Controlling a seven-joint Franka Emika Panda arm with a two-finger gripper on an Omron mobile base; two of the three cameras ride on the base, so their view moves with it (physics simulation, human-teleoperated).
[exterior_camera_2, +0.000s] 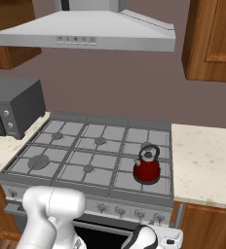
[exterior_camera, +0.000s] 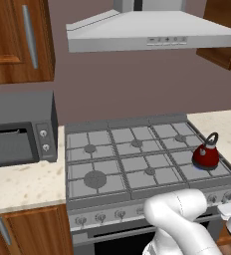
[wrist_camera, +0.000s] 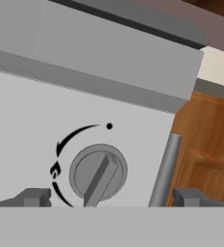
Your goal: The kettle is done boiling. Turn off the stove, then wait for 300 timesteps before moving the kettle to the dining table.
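Small squat red dome kettle (exterior_camera: 206, 157) w/ dark arched handle + dark knob sits upright on front-right burner of the wide grey metal six-burner gas stove (exterior_camera: 137, 159), on dark grey grate; same kettle in right base view (exterior_camera_2: 147, 168), also front-right, near stove's front edge. Row of knobs runs along stove front panel below the grates. Hand view: round grey stove knob (wrist_camera: 98, 172) w/ raised bar grip, bar tilted off vertical, black arc arrow + small flame icon at its left, black dot above. Gripper (wrist_camera: 113, 198) is spread wide, nothing held; two dark finger tips (wrist_camera: 35, 197) at bottom of hand view stand either side of the knob, not touching it, knob roughly btwn them but closer to the left tip. Vertical grey bar handle (wrist_camera: 163, 169) and brown wood cabinet door (wrist_camera: 205, 154) just right of the panel. White robot arm (exterior_camera: 179, 219) bends low in front of stove's right half. Grey microwave box (exterior_camera: 20, 129) on beige speckled counter (exterior_camera: 23, 184) left of stove; beige counter also on right side (exterior_camera_2: 205, 163). Grey range hood (exterior_camera: 152, 30) overhead, brown wood wall cabinets either side.
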